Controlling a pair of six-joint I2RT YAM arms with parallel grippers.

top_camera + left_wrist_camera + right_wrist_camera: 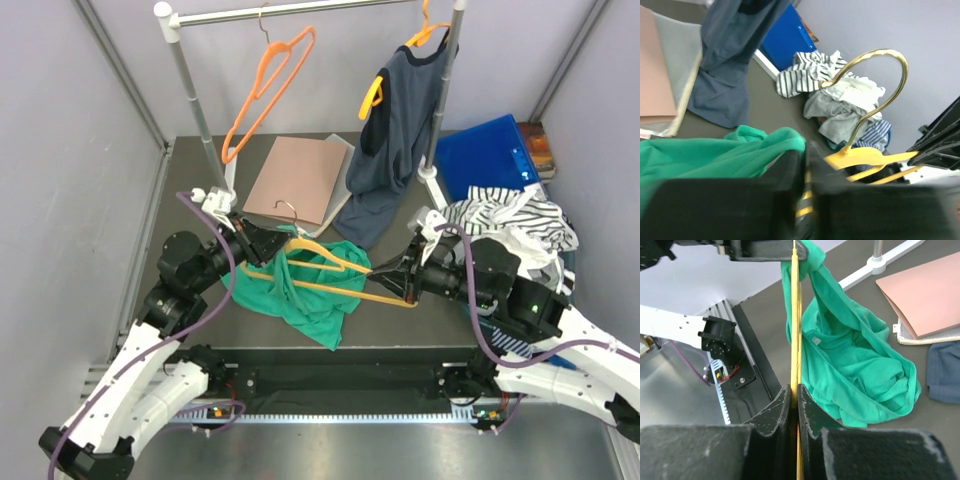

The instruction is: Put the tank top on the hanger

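The teal tank top (pixel 312 297) lies crumpled on the dark table, with one part lifted and draped over the pale yellow hanger (pixel 335 264). My left gripper (pixel 270 243) is just starting to open on the top's edge at the hanger's left shoulder, near the metal hook (pixel 875 85). In the left wrist view the fabric (pixel 715 155) bunches over one finger, beside the hanger (pixel 865 156). My right gripper (pixel 398 280) is shut on the hanger's right end. In the right wrist view the hanger bar (pixel 795 315) runs straight out between my right gripper's (pixel 795 390) fingers, with the top (pixel 850 365) hanging beside it.
A clothes rack stands at the back with an orange hanger (pixel 268 85) and a navy top (pixel 395 140) hanging from it. A pink folder (pixel 295 178) lies behind the tank top. A blue box (pixel 490 155) and a striped garment pile (pixel 515 222) are at the right.
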